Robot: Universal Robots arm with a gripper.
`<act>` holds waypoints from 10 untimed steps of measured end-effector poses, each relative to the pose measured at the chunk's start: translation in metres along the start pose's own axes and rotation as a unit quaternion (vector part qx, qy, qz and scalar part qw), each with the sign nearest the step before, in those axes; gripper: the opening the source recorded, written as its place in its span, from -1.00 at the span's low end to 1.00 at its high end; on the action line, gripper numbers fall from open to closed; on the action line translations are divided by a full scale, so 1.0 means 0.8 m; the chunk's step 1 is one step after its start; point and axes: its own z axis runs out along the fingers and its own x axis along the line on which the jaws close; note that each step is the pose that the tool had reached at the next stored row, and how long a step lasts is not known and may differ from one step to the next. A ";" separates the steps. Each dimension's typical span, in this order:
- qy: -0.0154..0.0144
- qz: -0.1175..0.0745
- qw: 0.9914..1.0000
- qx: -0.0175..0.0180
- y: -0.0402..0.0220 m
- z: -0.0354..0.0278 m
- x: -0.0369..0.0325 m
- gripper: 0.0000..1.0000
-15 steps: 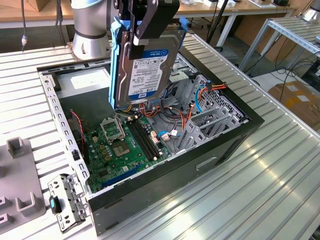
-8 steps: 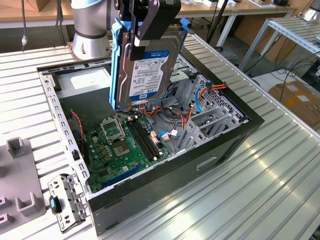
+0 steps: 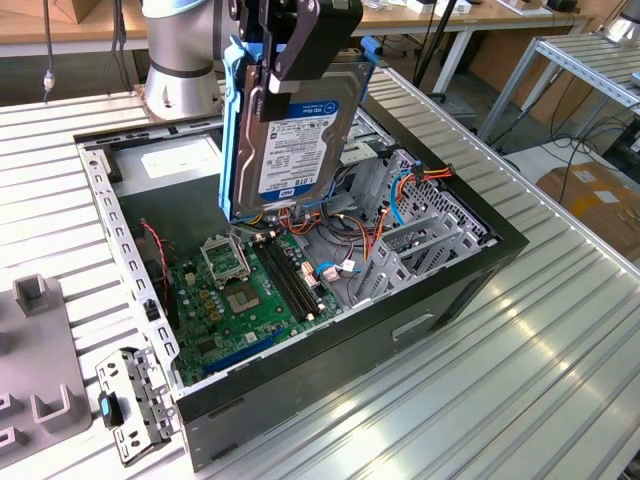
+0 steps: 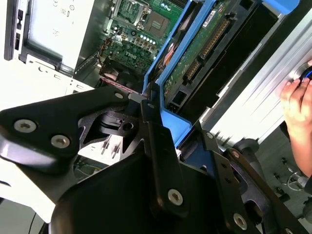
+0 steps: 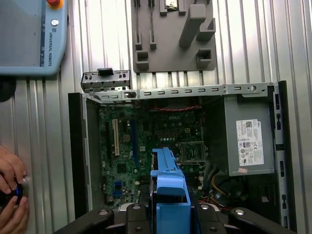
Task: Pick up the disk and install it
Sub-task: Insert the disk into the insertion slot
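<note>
Gripper (image 3: 287, 70) clenched on my load: flat silver-metal hard disk in blue plastic carrier (image 3: 295, 140), hanging on edge over open black computer case (image 3: 330, 372), green motherboard (image 3: 225, 300) at 6 o'clock in exterior view. I'd judge: descend square, clear of orange cables (image 3: 373, 238).

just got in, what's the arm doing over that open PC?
The arm's hand is shut on the disk, holding it upright over the open computer case, roughly above the motherboard. The disk is not in a bay yet. In the first wrist view a person's fingers are beside the case.
</note>
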 end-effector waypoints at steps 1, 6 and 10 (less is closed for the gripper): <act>0.001 0.000 1.000 0.000 -0.0027 -0.0002 -0.0003 -0.26; 0.001 -0.004 1.000 0.000 -0.0202 0.0006 -0.0016 -0.26; 0.002 -0.016 1.000 0.000 -0.0245 0.0006 -0.0020 -0.26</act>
